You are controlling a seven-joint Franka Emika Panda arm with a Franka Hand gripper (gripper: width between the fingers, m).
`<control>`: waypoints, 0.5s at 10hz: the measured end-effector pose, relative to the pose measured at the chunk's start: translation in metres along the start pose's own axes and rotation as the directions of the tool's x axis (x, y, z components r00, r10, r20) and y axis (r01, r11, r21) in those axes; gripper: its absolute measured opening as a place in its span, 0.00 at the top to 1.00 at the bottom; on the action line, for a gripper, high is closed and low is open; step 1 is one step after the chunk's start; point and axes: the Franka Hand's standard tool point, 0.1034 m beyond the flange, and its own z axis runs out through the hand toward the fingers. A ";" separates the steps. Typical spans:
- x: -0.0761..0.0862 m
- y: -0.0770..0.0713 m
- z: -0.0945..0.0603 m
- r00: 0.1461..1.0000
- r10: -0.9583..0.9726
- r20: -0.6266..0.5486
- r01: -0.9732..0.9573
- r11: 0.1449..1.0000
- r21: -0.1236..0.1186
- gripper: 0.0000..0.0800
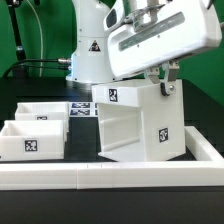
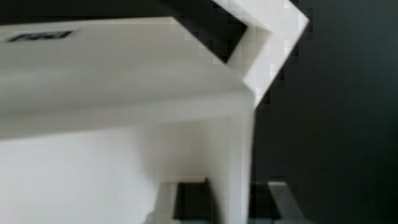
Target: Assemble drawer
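The white box shell (image 1: 135, 125) stands at the middle right of the table, slightly tilted, with its open front facing the camera and tags on its top and side. My gripper (image 1: 165, 82) comes down from above onto the upper edge of its wall on the exterior view's right. In the wrist view the gripper (image 2: 235, 205) has that thin wall (image 2: 240, 120) between its dark fingers (image 2: 285, 203), shut on it. Two small white trays lie on the exterior view's left, one behind (image 1: 45, 118) and one in front (image 1: 30, 142).
The long low white border rail (image 1: 110, 178) runs along the front and up the exterior view's right side, close to the shell. The marker board (image 1: 80, 108) lies behind the trays. The arm's white base (image 1: 90, 50) stands at the back.
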 end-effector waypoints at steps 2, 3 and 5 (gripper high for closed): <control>0.000 -0.002 -0.001 0.997 0.082 0.000 -0.082 0.997 0.007 0.93; 0.001 -0.002 -0.002 0.992 0.123 0.001 -0.123 0.992 0.013 0.93; 0.001 -0.003 -0.003 0.979 0.206 0.004 -0.206 0.978 0.021 0.93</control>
